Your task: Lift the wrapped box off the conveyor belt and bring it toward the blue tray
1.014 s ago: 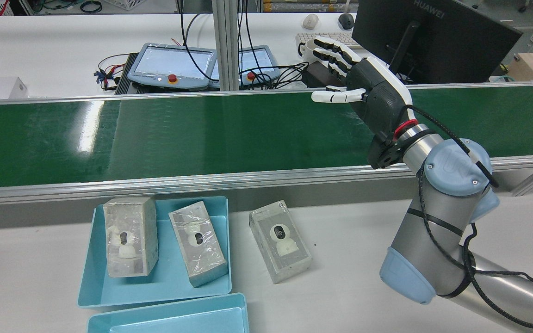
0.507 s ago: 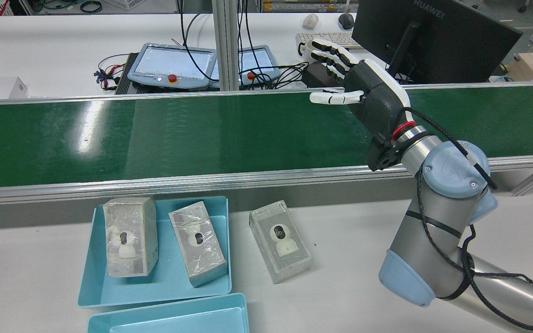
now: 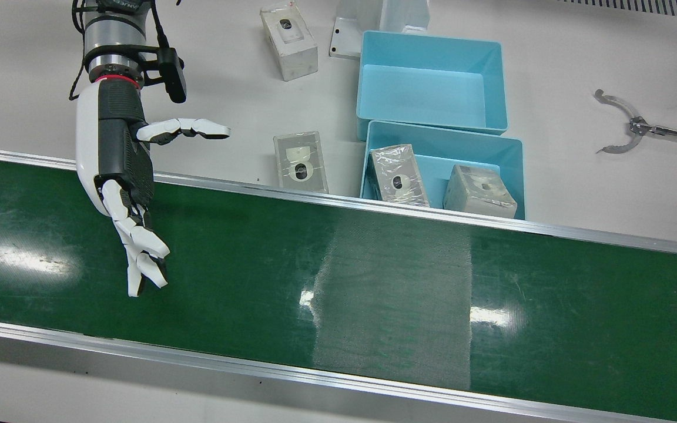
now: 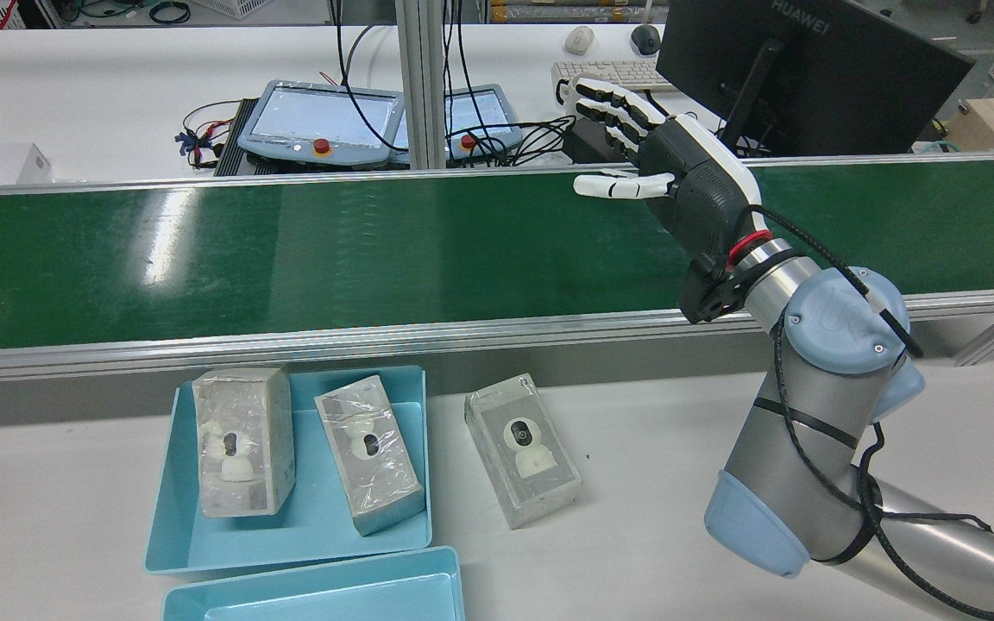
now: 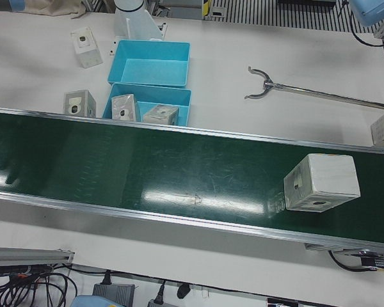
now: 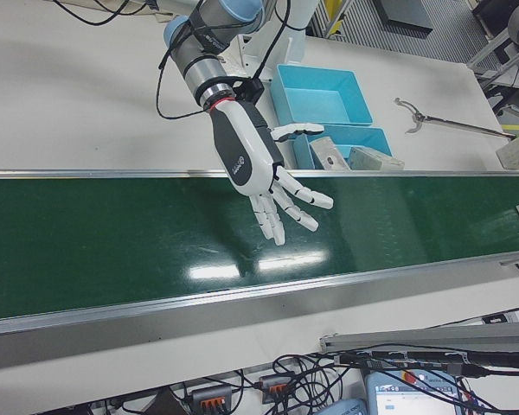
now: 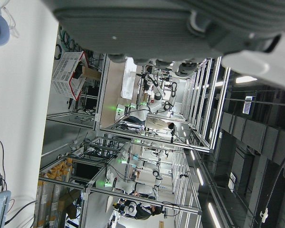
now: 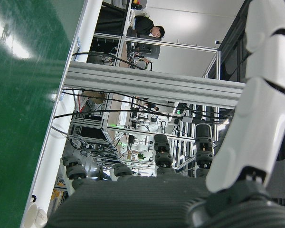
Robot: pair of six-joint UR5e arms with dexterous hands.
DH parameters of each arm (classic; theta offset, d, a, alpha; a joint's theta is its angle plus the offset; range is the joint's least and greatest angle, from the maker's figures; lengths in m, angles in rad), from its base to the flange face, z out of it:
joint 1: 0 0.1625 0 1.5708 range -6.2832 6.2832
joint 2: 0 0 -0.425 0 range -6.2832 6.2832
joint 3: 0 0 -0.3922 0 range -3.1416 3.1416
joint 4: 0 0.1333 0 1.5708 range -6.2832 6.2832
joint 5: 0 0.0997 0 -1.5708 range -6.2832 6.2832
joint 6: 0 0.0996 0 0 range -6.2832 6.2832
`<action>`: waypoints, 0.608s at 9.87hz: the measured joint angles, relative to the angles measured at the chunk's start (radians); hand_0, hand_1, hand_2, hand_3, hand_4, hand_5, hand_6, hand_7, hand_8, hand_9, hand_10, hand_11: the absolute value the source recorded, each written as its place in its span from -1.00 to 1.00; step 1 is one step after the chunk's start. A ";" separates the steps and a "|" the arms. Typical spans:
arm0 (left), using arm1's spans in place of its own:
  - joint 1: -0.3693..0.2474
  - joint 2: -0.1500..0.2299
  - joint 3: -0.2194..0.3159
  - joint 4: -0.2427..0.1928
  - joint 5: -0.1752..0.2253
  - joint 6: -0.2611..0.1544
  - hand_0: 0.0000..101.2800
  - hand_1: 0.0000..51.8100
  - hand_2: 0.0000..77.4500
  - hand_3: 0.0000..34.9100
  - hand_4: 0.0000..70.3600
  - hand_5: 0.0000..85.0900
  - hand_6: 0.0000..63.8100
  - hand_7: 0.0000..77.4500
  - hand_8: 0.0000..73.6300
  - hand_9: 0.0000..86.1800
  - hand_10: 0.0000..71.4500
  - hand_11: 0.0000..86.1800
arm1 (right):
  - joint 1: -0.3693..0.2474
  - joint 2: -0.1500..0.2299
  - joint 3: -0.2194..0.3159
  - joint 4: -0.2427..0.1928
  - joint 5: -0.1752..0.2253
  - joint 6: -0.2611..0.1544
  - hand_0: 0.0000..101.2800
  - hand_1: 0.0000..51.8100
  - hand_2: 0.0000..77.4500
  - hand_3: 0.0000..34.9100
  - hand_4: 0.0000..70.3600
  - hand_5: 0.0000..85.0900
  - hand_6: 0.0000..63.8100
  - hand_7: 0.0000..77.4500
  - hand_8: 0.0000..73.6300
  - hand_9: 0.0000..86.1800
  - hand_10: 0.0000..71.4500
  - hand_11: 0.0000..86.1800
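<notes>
I see two blue trays on the table beside the conveyor belt (image 3: 374, 282). The blue tray (image 4: 178, 483) next to the belt's rail holds two wrapped boxes (image 4: 244, 440) lying side by side, one near each end; the second tray (image 3: 432, 82) behind it holds nothing. A third box (image 4: 521, 448) lies on the table (image 4: 652, 483) just beside the filled tray, and a fourth (image 3: 288, 38) sits farther back, near the second tray.

The wrapped box (image 5: 320, 182) I am after rides on the belt far down on my left arm's half, well apart from the trays and near the middle of the belt's width.

My right hand (image 3: 118, 170) hangs above the belt with its fingers (image 6: 281, 207) spread and the thumb stuck out sideways, holding nothing. The belt under it is bare green. My left hand shows only as a dark blur at the top of its own camera, so I cannot tell how its fingers stand.

The monitor (image 4: 808, 69) beyond the belt reads HUAWEI. A metal reach tool (image 5: 307, 91) lies on the table on my left.
</notes>
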 joint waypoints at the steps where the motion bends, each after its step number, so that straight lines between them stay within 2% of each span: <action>1: 0.000 0.000 0.000 0.000 0.000 0.000 -1.00 -1.00 -0.99 -1.00 -0.98 -0.99 -1.00 -0.99 -0.99 -1.00 -0.98 -1.00 | -0.003 0.000 0.000 0.000 0.000 0.000 -0.18 -0.62 -0.58 0.72 -0.67 -0.58 -1.00 -0.68 -0.99 -0.96 -0.85 -0.81; 6: 0.000 0.000 0.000 0.000 0.000 0.000 -1.00 -1.00 -0.99 -1.00 -1.00 -0.99 -1.00 -0.99 -1.00 -0.99 -0.98 -1.00 | -0.009 0.002 0.000 0.000 0.000 -0.001 -0.18 -0.62 -0.55 0.73 -0.67 -0.56 -1.00 -0.68 -1.00 -0.96 -0.85 -0.81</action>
